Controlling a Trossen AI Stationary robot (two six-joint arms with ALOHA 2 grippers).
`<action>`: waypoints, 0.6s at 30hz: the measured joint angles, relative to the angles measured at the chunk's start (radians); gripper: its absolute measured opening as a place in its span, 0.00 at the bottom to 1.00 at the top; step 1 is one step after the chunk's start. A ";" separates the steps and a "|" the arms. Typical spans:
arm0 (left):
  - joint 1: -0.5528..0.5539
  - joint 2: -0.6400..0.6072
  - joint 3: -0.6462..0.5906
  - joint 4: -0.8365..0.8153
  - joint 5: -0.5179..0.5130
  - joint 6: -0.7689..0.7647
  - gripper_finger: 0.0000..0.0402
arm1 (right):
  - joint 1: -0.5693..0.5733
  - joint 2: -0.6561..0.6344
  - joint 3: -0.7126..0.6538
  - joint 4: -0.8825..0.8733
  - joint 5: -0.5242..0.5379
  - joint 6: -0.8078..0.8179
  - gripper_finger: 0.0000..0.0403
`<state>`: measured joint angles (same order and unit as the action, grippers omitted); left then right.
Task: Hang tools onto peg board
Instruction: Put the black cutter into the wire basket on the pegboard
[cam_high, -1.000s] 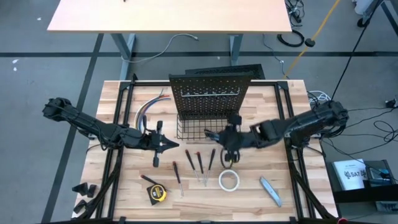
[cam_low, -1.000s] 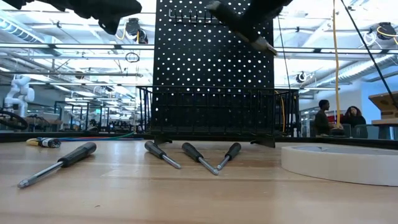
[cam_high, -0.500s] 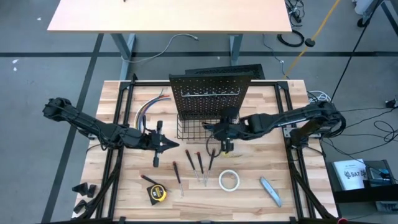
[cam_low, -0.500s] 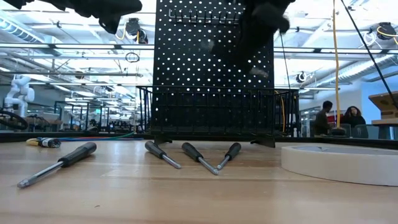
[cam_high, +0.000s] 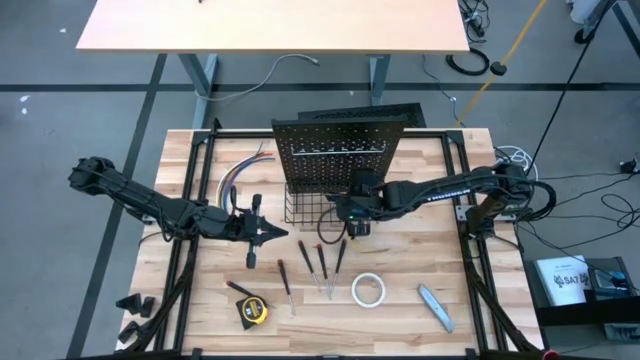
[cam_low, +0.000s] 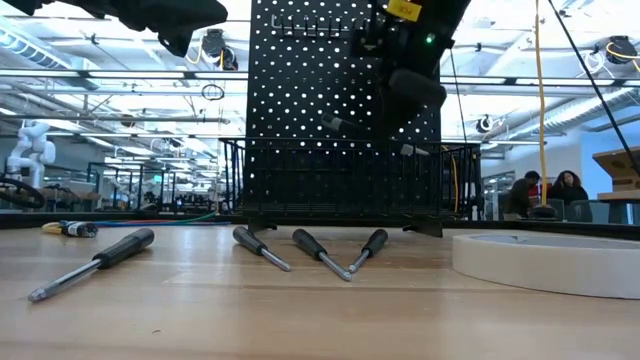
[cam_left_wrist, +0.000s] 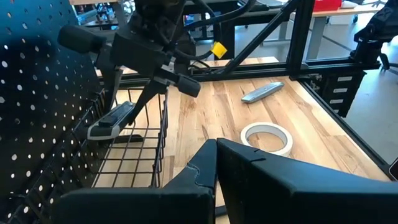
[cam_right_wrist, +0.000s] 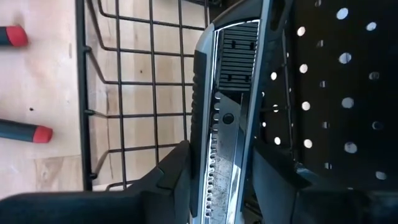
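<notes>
The right gripper (cam_high: 352, 224), its arm stretched out long from the right side, squeezes a grey knife-like tool (cam_left_wrist: 111, 122) that lies almost flat along the peg board (cam_high: 335, 150), over the basket (cam_high: 305, 208).

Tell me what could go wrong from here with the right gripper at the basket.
1. The right gripper holds a utility knife tight between the wire basket and the peg board; it could snag a wire or shove the board.
2. The screwdrivers lie just in front of the basket; a low pull-back might sweep them.
The left gripper waits shut, off to the side.
</notes>
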<state>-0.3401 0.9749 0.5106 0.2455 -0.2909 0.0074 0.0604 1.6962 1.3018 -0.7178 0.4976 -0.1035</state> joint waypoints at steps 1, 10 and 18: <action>0.000 0.000 0.000 0.000 0.000 0.000 0.03 | -0.001 0.000 0.000 -0.003 -0.001 0.007 0.33; 0.000 0.000 0.000 0.000 0.040 -0.001 0.03 | -0.002 0.001 0.000 -0.029 -0.002 0.039 0.38; 0.000 0.000 0.000 0.000 0.051 -0.001 0.03 | -0.002 0.001 0.000 -0.034 -0.002 0.038 0.39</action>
<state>-0.3405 0.9749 0.5106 0.2451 -0.2401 0.0067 0.0586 1.6970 1.3018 -0.7517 0.4961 -0.0658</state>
